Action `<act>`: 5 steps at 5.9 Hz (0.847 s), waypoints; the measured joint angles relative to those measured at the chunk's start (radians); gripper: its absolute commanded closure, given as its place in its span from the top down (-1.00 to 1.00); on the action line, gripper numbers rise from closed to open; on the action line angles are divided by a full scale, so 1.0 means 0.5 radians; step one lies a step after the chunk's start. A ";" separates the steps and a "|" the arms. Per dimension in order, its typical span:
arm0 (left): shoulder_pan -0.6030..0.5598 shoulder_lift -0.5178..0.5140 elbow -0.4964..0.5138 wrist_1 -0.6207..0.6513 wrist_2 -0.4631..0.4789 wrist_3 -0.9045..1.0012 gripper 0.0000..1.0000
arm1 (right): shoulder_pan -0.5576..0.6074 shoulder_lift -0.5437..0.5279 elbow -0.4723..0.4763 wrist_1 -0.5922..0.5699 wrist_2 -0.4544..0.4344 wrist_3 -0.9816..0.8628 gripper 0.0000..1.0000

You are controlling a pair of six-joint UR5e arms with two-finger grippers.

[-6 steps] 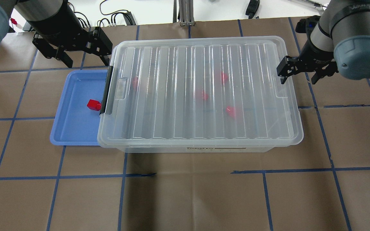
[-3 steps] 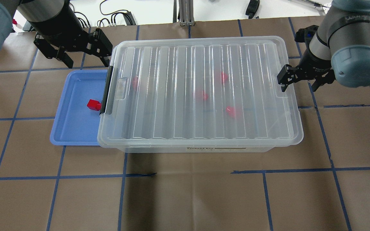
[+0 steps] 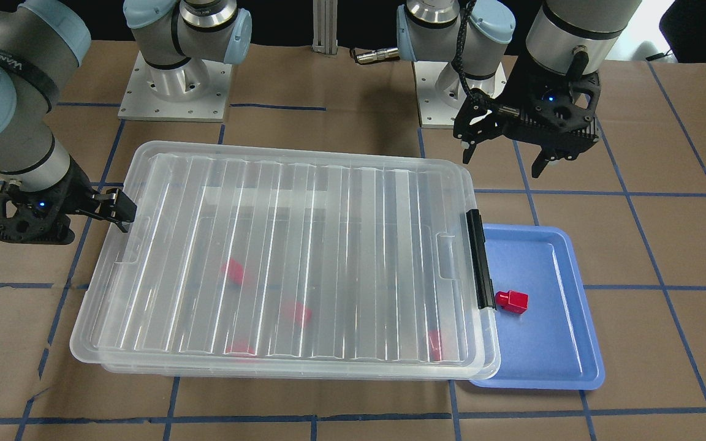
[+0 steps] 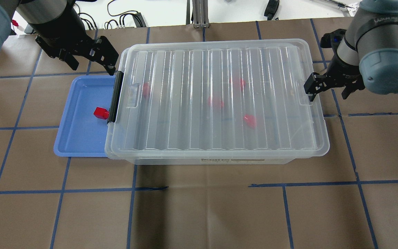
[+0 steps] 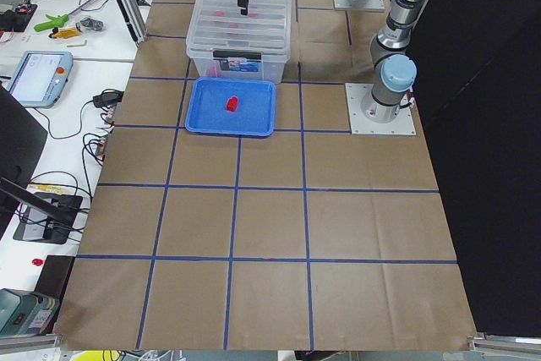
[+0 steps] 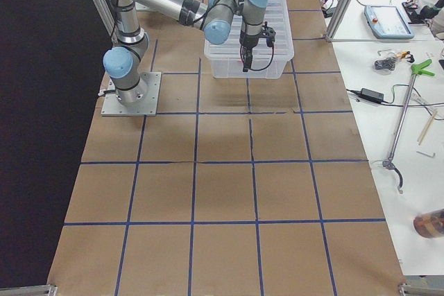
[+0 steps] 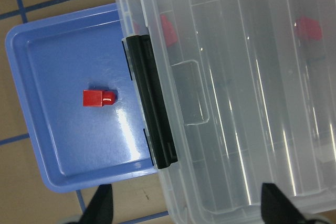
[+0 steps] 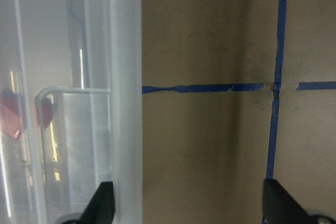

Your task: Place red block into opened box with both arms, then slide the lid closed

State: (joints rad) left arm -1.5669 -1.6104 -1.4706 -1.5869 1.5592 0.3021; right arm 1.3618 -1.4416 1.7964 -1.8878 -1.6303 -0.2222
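While left tool (image 4: 92, 65) and right tool (image 4: 327, 95) gape empty, four red blocks (image 4: 215, 102) under lid (image 4: 185, 65); one on tray (image 4: 62, 140)

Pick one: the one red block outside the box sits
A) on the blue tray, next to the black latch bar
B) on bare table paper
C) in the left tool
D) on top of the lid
A: the red block lies on the blue tray, beside the black latch bar; the left tool is open and empty.
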 measured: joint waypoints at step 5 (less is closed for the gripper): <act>0.036 -0.019 0.002 -0.037 0.009 1.648 0.96 | -0.319 0.005 -0.005 -0.040 0.005 -0.379 1.00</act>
State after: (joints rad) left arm -1.5489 -1.6197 -1.4696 -1.6052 1.5638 1.1261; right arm 1.2022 -1.4390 1.7938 -1.9078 -1.6276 -0.4117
